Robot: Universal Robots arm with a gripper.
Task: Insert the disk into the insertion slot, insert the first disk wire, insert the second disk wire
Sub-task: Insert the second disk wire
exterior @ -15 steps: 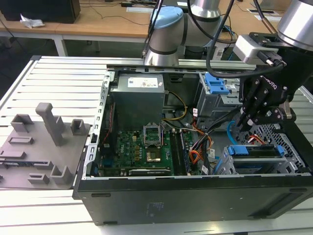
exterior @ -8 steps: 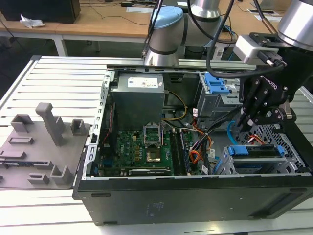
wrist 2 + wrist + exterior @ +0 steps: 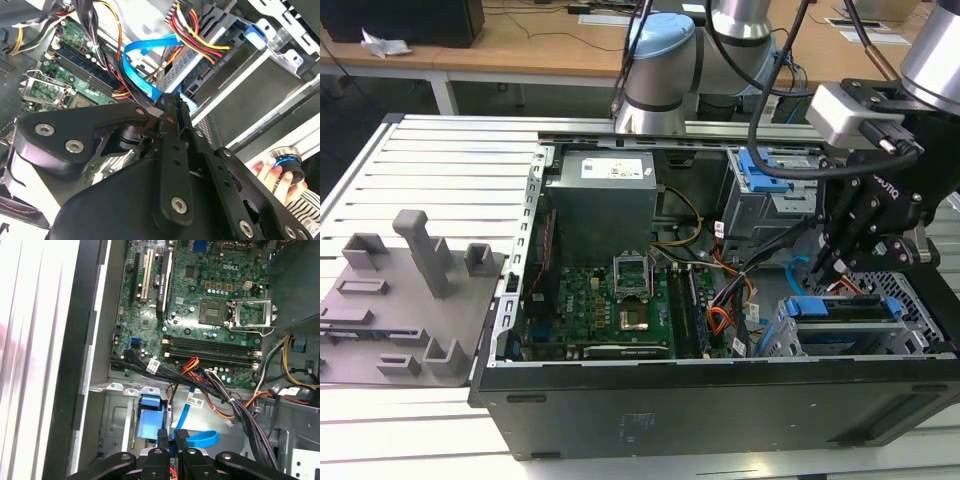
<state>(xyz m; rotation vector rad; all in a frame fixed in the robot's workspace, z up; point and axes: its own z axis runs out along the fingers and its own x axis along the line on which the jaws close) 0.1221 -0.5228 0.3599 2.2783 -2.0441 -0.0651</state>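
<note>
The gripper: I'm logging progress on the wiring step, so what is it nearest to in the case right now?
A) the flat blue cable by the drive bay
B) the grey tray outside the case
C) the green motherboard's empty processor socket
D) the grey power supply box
A: in the first wrist view the gripper has its fingertips right at the flat blue cable, beside the drive bay.

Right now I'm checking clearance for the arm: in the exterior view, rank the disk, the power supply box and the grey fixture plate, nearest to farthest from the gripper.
From the gripper:
1. The disk, just below it, in the insertion slot.
2. The power supply box, toward the exterior view's left, inside the case.
3. The grey fixture plate, outside the case, far left.
</note>
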